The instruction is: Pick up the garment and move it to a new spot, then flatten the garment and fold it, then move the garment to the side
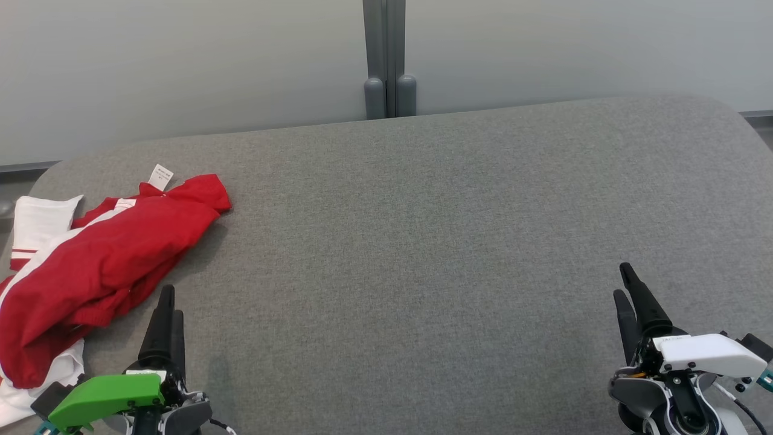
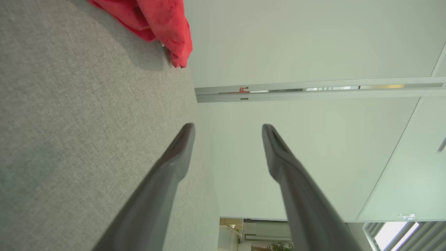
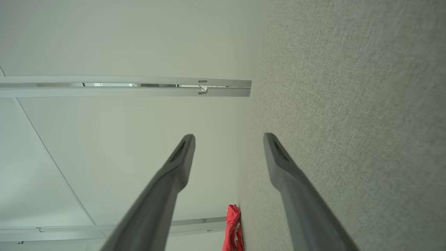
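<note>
The crumpled red-and-white fabric garment [image 1: 102, 266] lies bunched at the left edge of the grey cloth-covered worktop [image 1: 423, 241]. A small white label [image 1: 160, 176] sticks out at its far side. The left tool [image 1: 171, 302] sits just beside the garment's near edge, fingers spread and empty. The right tool [image 1: 622, 281] is well apart on the right, likewise spread and empty.

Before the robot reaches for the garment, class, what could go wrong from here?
The garment lies bunched by the table edge, so a pull might drag it off. The open left tool may pinch several layers at once. The right tool sits far from it, making a two-handed lift awkward.
</note>
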Controlling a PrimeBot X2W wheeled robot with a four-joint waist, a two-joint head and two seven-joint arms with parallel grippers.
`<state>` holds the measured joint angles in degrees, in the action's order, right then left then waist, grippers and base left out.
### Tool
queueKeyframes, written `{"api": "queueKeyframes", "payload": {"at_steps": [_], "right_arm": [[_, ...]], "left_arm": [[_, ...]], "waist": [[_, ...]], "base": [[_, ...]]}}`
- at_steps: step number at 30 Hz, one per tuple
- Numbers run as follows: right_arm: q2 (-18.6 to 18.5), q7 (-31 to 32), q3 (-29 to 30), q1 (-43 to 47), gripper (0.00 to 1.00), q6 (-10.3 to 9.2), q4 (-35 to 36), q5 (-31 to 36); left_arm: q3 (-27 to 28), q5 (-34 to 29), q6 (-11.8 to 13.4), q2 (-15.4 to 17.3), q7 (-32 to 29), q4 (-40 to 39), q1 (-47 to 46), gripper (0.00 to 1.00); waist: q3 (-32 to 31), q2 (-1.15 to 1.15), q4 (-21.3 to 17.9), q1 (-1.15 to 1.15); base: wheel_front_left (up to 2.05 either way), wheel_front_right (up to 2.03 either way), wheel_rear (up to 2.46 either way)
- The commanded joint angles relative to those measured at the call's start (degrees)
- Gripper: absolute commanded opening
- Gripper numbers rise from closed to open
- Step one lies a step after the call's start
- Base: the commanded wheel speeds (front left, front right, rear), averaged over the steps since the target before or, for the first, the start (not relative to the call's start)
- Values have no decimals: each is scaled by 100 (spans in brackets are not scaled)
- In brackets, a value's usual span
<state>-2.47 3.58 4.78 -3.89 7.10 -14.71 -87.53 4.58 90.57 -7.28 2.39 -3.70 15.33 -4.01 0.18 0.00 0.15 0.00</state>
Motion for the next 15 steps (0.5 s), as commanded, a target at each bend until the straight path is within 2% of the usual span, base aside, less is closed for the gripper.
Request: {"api": "queueKeyframes", "payload": {"at_steps": [1, 6, 15], "right_arm": [[-30, -69, -42, -55, 100, 27, 143, 244], [-32, -196, -151, -18, 100, 28, 281, 914], [-35, -412, -353, 21, 100, 32, 554, 2348]], "left_arm": [[-42, -135, -8, 54, 69, -97, -40, 100], [-108, -573, 3, 104, 205, -62, -15, 100], [-116, -1863, 127, 115, 423, -110, 64, 100]], "waist": [[1, 0, 3, 0], [2, 0, 8, 0], [7, 0, 24, 0]], "base": [[0, 0, 0], [0, 0, 0], [0, 0, 0]]}}
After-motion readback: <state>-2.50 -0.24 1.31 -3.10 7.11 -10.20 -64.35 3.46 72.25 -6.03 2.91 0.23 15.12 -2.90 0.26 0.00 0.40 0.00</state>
